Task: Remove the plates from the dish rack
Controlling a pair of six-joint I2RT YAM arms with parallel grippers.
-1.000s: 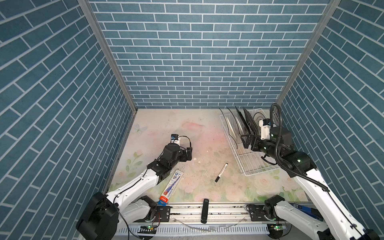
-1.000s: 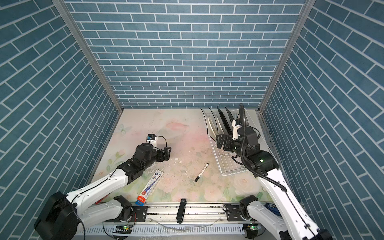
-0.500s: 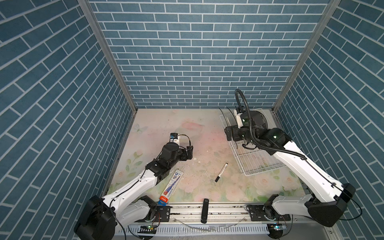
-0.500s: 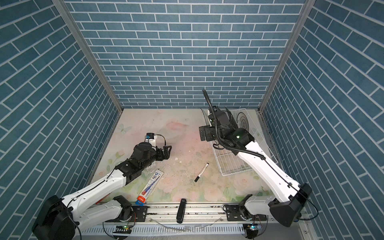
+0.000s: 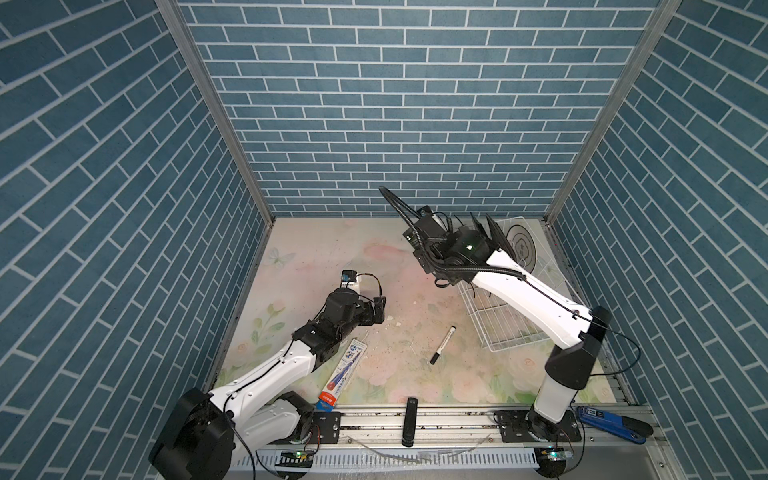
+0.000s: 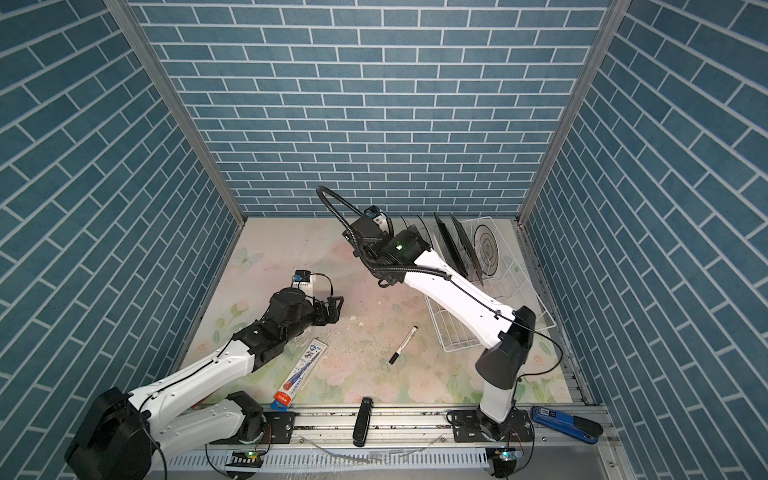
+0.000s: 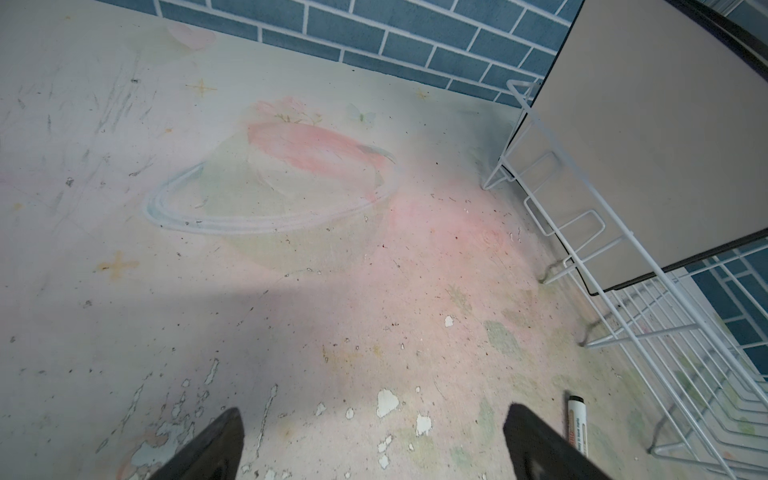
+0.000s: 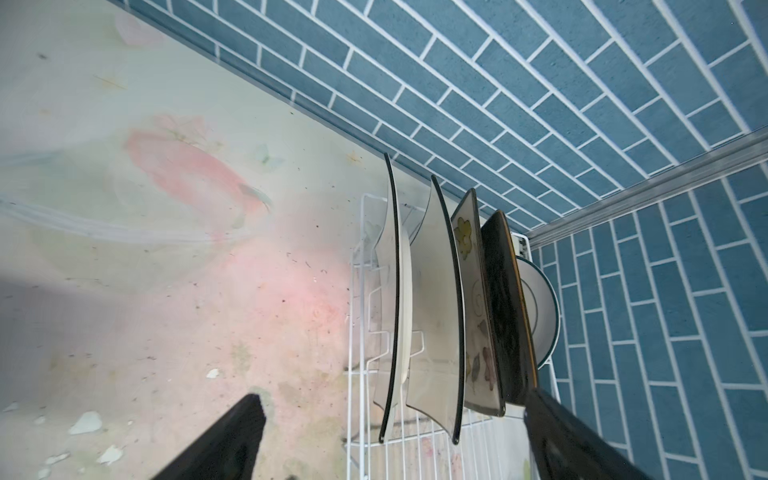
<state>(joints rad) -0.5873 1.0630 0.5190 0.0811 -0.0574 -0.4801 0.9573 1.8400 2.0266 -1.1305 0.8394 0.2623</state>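
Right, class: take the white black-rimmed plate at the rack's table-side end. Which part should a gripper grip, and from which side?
The plate stands on edge in the dish rack, with the next plate close behind, so its faces are hard to reach. Probably grip its upper edge, descending from above, jaws straddling the thin rim.

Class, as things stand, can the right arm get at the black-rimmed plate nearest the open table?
Probably yes: the right gripper is open and faces the dish rack; the black-rimmed plate stands upright ahead, nothing between, though its neighbour is close.
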